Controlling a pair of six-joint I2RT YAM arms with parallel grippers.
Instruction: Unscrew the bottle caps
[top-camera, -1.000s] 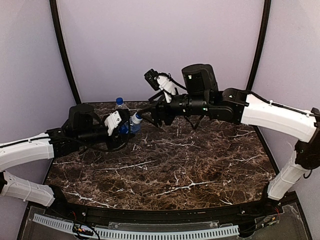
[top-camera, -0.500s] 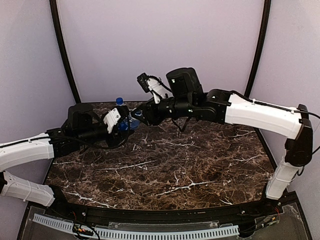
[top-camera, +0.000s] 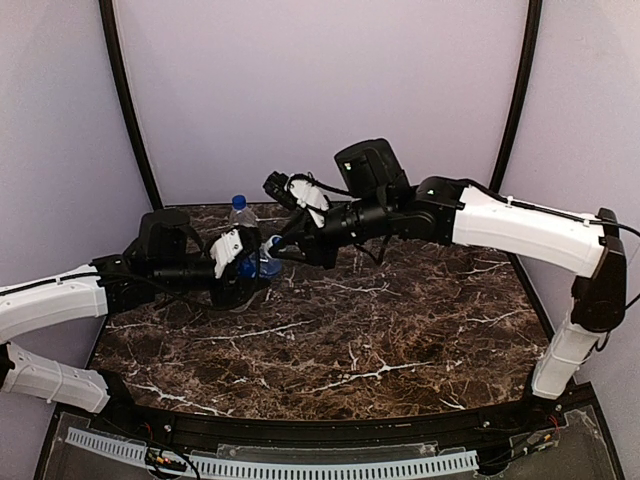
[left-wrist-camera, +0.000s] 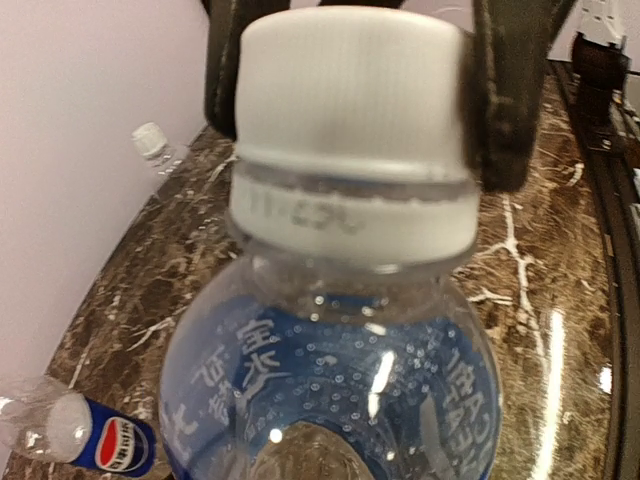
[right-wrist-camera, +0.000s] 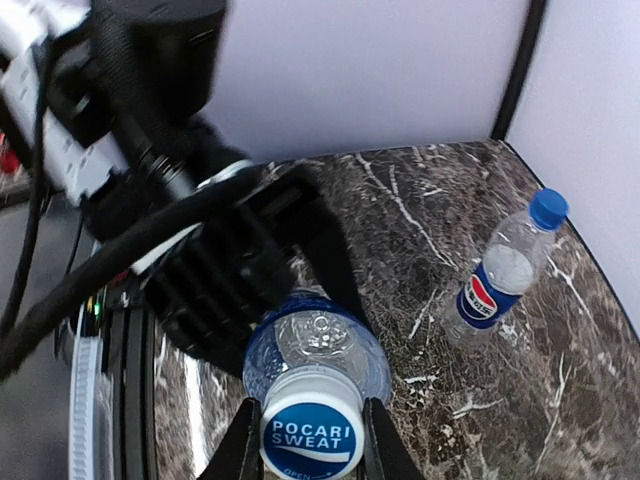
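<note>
My left gripper (top-camera: 243, 264) is shut on the body of the bottle with the blue water label (left-wrist-camera: 330, 390), holding it above the table with its neck towards the right arm. Its cap (right-wrist-camera: 308, 438) is white with a blue "POCARI SWEAT" top. My right gripper (right-wrist-camera: 305, 445) is shut on that cap, one dark finger (left-wrist-camera: 505, 100) on each side. The Pepsi bottle (right-wrist-camera: 495, 275) stands by the back wall with its dark blue cap (right-wrist-camera: 548, 208) on. An unlabelled bottle with a white cap (left-wrist-camera: 150, 142) stands further along the wall. My left gripper's own fingers are hidden in the left wrist view.
The dark marble table (top-camera: 380, 340) is enclosed by pale purple walls (top-camera: 320, 90) at the back and sides. Black corner posts (top-camera: 125, 100) rise at the back left and back right. The right arm (top-camera: 520, 225) reaches across the back of the table.
My right gripper has moved left and down to the held bottle and shut on its cap. The left gripper has kept its hold on the bottle, barely shifting.
</note>
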